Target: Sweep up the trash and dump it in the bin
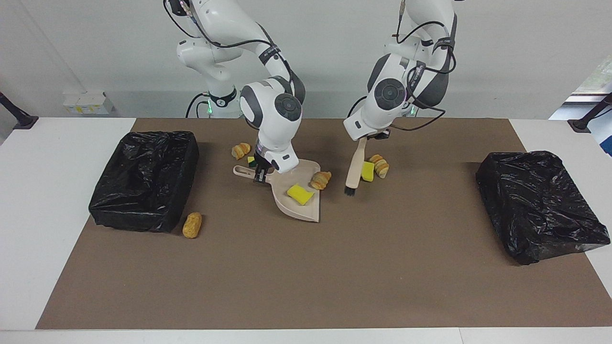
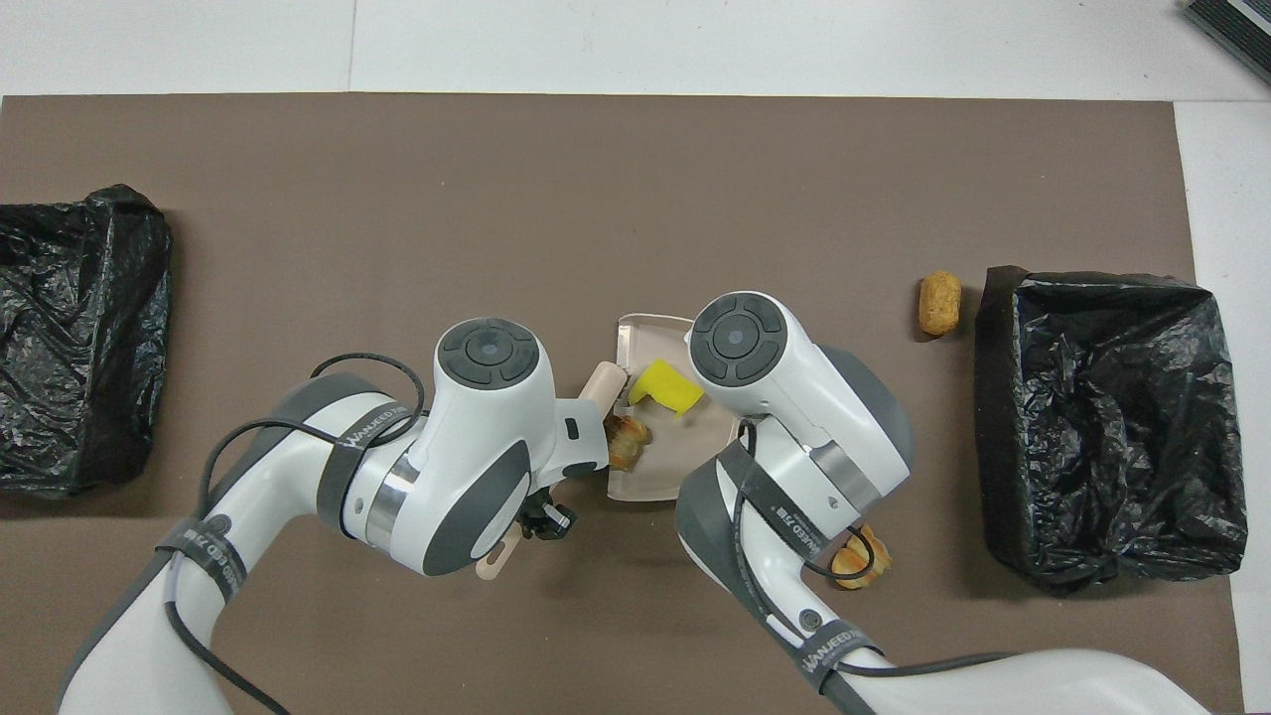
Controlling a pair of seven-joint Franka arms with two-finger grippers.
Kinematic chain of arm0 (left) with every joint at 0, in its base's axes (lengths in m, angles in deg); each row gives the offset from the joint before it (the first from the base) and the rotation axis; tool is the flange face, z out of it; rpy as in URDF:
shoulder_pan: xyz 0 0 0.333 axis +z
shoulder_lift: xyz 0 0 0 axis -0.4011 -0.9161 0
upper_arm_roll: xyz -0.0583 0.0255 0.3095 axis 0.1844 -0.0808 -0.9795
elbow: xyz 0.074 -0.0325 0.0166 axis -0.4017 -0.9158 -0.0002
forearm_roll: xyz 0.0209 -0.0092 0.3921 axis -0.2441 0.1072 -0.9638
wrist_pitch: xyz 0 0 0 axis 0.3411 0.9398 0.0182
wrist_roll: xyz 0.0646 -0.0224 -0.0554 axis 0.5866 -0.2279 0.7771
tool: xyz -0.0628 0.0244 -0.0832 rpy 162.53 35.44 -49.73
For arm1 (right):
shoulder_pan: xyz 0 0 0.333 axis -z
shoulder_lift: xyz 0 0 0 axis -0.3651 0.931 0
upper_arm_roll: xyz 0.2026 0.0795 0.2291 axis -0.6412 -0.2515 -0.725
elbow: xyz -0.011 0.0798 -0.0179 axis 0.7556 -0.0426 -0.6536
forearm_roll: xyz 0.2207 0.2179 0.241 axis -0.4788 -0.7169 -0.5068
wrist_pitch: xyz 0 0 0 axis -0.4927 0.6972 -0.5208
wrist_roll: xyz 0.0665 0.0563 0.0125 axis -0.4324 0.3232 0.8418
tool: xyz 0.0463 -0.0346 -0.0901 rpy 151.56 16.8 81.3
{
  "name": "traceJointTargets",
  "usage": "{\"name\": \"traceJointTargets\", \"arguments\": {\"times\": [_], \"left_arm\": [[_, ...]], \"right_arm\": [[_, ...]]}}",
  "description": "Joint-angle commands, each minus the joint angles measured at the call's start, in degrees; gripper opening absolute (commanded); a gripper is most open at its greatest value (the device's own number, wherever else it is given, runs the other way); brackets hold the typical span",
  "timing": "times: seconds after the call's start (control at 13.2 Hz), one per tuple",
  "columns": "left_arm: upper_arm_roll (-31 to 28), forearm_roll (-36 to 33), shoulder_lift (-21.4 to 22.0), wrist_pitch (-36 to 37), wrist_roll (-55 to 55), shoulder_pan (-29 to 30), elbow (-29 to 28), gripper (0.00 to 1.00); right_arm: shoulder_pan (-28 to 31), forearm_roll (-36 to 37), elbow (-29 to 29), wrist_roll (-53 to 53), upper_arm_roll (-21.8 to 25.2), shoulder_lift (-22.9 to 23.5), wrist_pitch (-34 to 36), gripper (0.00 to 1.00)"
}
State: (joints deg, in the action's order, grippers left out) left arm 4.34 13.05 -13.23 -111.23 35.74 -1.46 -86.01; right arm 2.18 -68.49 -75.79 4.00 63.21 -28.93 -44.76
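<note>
Brush raised, dustpan gripped

The brush [image 1: 355, 166] is pinched by the left claw [image 1: 367, 138]; the dustpan [image 1: 297, 200] (sponge [image 1: 300, 194] inside) is pinched by the right claw [image 1: 260, 176].

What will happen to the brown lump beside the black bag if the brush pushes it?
The brown lump looks rounded and sausage-shaped, so it would probably roll rather than slide if pushed from its long side. It looks like bread, so it is likely light and a bit squashy. It lies right beside the black bag, which might stop it.
</note>
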Motion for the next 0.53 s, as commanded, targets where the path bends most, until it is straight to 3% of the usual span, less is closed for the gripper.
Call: {"name": "traceJointTargets", "arguments": {"times": [0.0, 0.15, 0.3, 0.46], "left_arm": [[0.27, 0.24, 5.72, 5.12, 10.36, 4.78, -7.20, 0.00], [0.27, 0.24, 10.46, 4.18, 13.64, 6.20, -15.19, 0.00], [0.36, 0.24, 15.91, -0.99, 26.25, 6.47, -23.63, 0.00], [0.54, 0.32, 16.91, -5.56, 29.38, 5.51, -27.26, 0.00]], "right_arm": [[2.27, -0.14, -0.87, 9.41, -0.31, -1.25, -0.88, 0.00], [3.32, -0.05, -0.70, 17.59, -0.31, -1.07, -1.23, 0.00], [4.12, 0.21, -0.61, 26.81, -0.31, -0.90, -1.23, 0.00], [3.33, 0.65, -0.61, 27.38, -0.31, -0.89, -1.49, 0.00]]}}
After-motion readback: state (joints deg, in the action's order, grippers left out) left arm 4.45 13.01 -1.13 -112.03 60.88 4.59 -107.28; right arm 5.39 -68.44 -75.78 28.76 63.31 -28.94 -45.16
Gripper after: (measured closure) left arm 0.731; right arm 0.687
